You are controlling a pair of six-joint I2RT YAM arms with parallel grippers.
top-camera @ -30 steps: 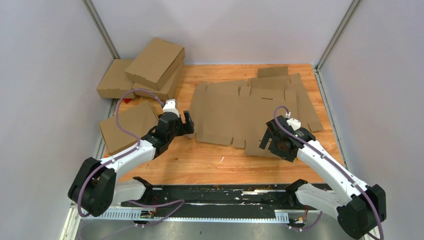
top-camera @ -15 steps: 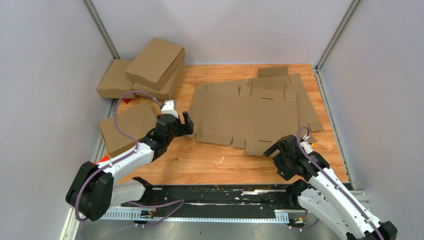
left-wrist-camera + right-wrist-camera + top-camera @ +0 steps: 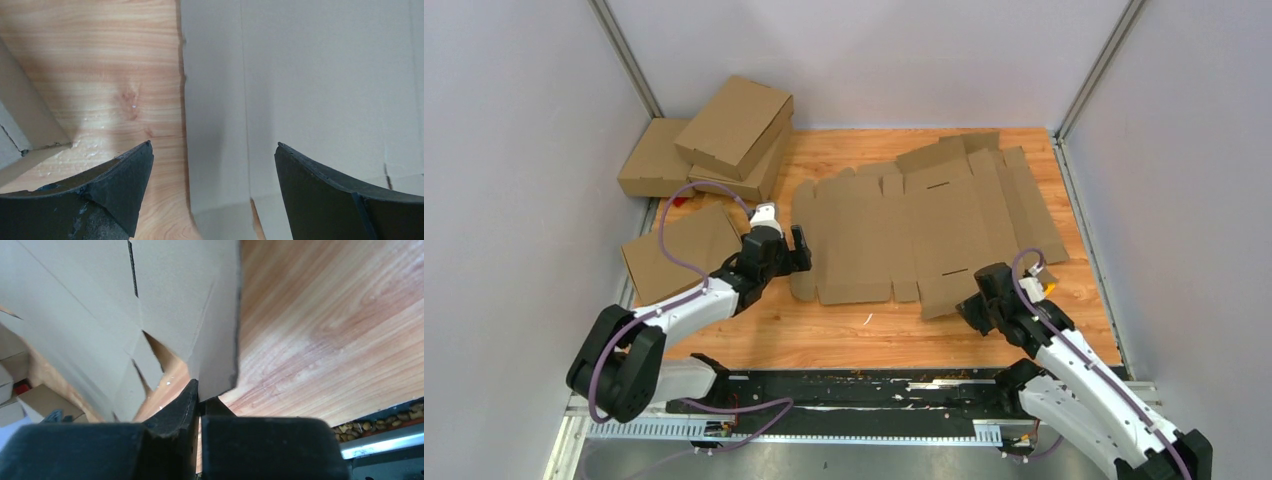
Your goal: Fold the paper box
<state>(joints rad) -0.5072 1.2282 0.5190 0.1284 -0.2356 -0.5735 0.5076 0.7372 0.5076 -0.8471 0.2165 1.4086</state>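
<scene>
The paper box lies unfolded as a flat brown die-cut sheet on the wooden table, turned a little askew. My right gripper is shut on its near right corner flap; the cardboard edge runs down between the pressed fingers. My left gripper stands open at the sheet's left edge. In the left wrist view the left side flap lies between the two spread fingertips, with bare wood to its left.
Several folded brown boxes are stacked at the back left corner, and another one lies just left of the left arm. Grey walls close in both sides. A black rail runs along the near edge.
The right arm swung down to the sheet's near right corner and shut on the flap. The sheet has shifted left and turned. The left gripper stayed about in place, open.
</scene>
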